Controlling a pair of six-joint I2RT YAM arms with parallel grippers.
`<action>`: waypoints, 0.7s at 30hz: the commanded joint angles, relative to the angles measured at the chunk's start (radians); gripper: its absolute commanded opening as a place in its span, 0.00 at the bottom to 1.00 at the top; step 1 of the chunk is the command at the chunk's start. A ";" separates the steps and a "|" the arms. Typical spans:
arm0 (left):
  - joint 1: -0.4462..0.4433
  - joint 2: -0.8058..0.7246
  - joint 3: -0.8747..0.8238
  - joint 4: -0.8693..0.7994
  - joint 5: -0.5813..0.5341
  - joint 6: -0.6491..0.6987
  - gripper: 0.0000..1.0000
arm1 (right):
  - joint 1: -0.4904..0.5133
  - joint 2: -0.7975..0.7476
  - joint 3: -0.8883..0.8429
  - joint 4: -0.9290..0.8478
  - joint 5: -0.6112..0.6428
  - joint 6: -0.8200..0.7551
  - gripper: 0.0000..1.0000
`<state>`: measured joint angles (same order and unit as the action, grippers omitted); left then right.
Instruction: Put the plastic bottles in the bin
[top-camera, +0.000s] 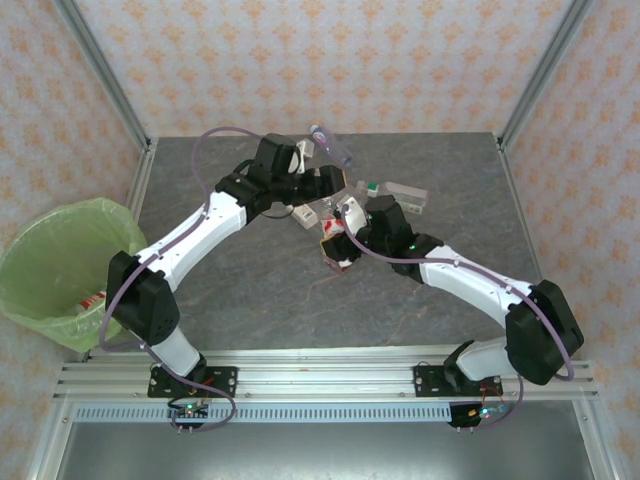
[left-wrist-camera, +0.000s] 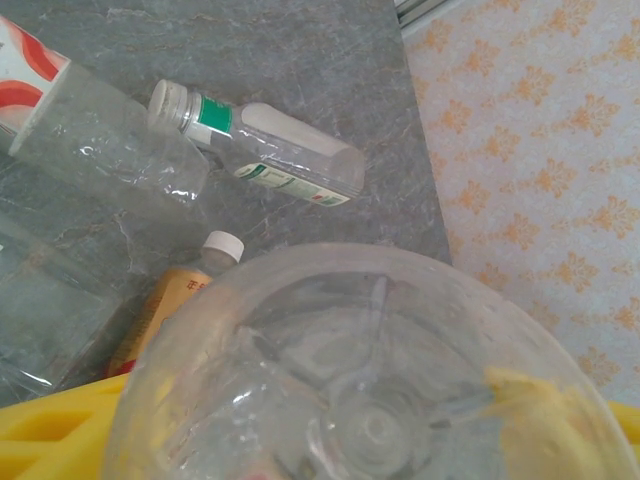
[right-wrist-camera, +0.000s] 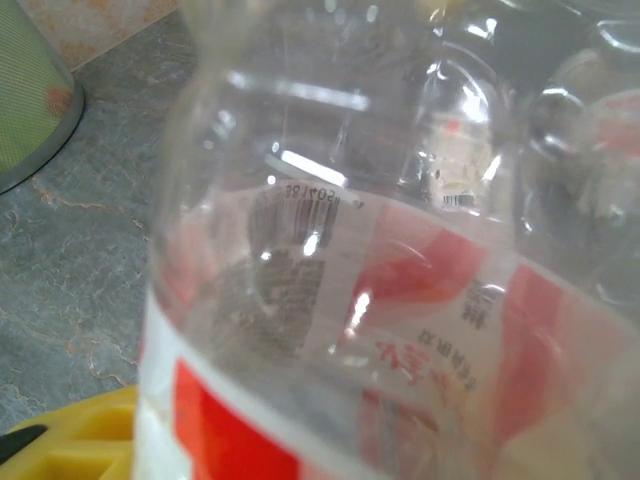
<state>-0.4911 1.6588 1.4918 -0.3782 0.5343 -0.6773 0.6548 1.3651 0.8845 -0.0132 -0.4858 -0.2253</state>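
In the left wrist view the base of a clear plastic bottle (left-wrist-camera: 370, 380) sits between my yellow fingers (left-wrist-camera: 60, 435), and my left gripper (top-camera: 318, 176) is closing on it. From above its other end points to the near side. My right gripper (top-camera: 345, 228) is shut on a red-white labelled bottle (right-wrist-camera: 380, 330), held mid-table (top-camera: 336, 250). Beyond the left gripper lie a green-labelled bottle (left-wrist-camera: 270, 152), a red-white one (left-wrist-camera: 90, 130) and an orange-labelled one (left-wrist-camera: 185, 295). The bin (top-camera: 60, 265) with its light-green bag stands off the table's left edge, a red-white bottle (top-camera: 95, 298) inside it.
More clear bottles cluster at the far middle of the grey table (top-camera: 250, 300), around (top-camera: 400, 192). Metal frame posts (top-camera: 105, 70) rise at the far corners before patterned walls. The table's right edge (left-wrist-camera: 430, 170) runs close to the green-labelled bottle.
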 joint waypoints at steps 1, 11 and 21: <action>0.001 0.020 0.012 -0.086 -0.042 0.013 0.70 | 0.008 -0.038 0.013 0.121 0.014 -0.026 0.54; 0.006 -0.006 0.025 -0.073 -0.063 0.027 0.64 | 0.008 -0.049 -0.034 0.143 0.030 -0.025 0.69; 0.027 -0.028 0.051 -0.100 -0.133 0.066 0.64 | 0.009 -0.120 -0.087 0.150 0.041 -0.017 0.87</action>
<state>-0.4767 1.6588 1.5066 -0.4458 0.4507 -0.6437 0.6567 1.2793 0.8207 0.0933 -0.4637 -0.2367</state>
